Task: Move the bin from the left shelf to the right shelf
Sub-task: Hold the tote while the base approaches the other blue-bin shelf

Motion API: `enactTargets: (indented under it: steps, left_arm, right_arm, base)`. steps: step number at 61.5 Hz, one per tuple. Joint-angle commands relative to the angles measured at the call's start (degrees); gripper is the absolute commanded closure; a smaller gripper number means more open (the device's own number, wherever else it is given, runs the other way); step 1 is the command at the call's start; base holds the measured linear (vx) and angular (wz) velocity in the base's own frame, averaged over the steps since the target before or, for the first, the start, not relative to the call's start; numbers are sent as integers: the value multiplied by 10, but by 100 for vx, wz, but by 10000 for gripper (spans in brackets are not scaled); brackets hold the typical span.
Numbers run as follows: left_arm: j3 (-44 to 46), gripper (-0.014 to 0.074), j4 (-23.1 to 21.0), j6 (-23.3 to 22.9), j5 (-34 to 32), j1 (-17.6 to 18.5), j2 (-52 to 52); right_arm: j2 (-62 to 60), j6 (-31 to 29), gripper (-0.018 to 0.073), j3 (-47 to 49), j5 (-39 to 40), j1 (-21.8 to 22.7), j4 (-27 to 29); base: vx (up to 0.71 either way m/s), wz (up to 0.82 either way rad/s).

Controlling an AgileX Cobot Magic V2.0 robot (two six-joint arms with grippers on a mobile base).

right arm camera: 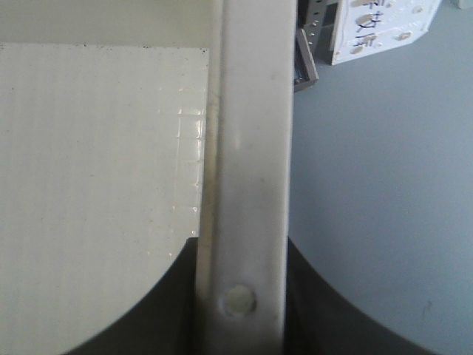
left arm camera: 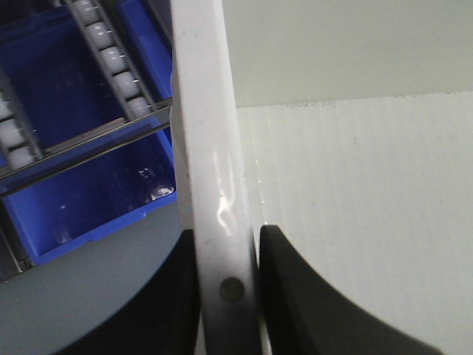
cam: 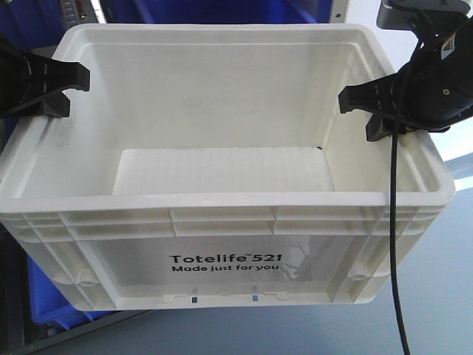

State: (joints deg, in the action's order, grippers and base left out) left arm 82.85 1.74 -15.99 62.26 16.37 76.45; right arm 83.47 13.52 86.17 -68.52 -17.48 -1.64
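Note:
A white plastic bin [cam: 222, 259], marked "Totelife 521", fills the front view, open top up and empty, held in the air. My left gripper [cam: 63, 92] is shut on the bin's left rim [left arm camera: 214, 185], one black finger [left arm camera: 310, 296] inside the wall and one outside. My right gripper [cam: 366, 115] is shut on the bin's right rim [right arm camera: 247, 163], with black fingers [right arm camera: 332, 310] on both sides of it. The bin's ribbed white floor [right arm camera: 96, 163] shows inside.
Blue bins [left arm camera: 81, 200] sit on a roller rack [left arm camera: 111, 52] to the left and below the white bin. More blue bins [cam: 222, 11] stand behind it. Grey floor [right arm camera: 384, 170] lies to the right, with a white labelled box [right arm camera: 380, 29] and a metal post.

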Motion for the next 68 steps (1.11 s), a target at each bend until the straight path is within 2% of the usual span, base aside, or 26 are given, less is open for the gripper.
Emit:
enactTargets:
  steps: [1, 68]
  left_arm:
    - [19, 602, 39, 7, -47, -2, -24]
    - [19, 602, 39, 7, -47, -2, -24]
  right_arm:
    - [-32, -11, 509, 21, 42, 4, -28]
    - [-32, -11, 509, 21, 42, 4, -28]
  base:
    - [9, 58]
    - [6, 40]
